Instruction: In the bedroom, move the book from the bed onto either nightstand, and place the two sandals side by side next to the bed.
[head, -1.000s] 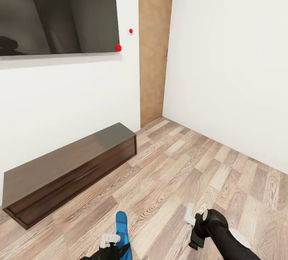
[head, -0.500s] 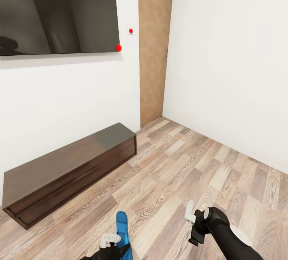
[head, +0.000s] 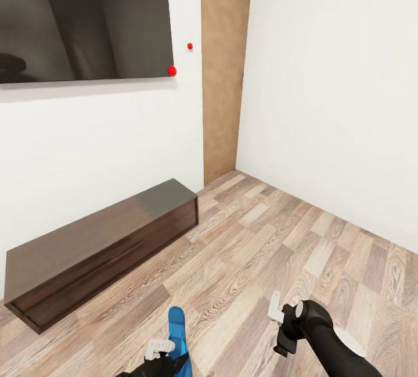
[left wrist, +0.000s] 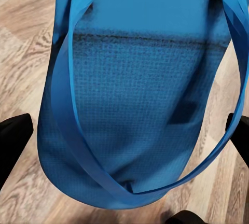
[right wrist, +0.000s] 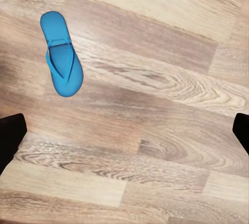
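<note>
Two blue sandals were in sight. One sandal [head: 177, 333] was carried in the left gripper [head: 168, 354] at the bottom edge of the head view; its blue sole and strap [left wrist: 140, 105] loomed close before the left wrist camera, with the dark finger tips at either side of it, so the jaws appeared closed on it. The other sandal [right wrist: 61, 54] lay flat on the wood-plank floor [head: 278, 237], seen from above by the right wrist camera, well apart from the right gripper [head: 277, 325]. That gripper hung over bare planks holding nothing, its dark finger tips far apart at the two edges of its own view — wide open.

Ahead stood a white wall with one large dark screen [head: 84, 20], two small red dots beside it, one tan wall panel [head: 223, 69] in the corner, and one long dark glossy bench-like unit [head: 101, 249] low against the wall. No bed, book or nightstand could be seen from here, so where the book lay could not be told.

Judging from this, the robot was carrying the first sandal toward the bed. To do this well, it should keep the grip steady while the base turns, find the bed — then lay the sandal flat alongside it, leaving room for its partner next to it.
</note>
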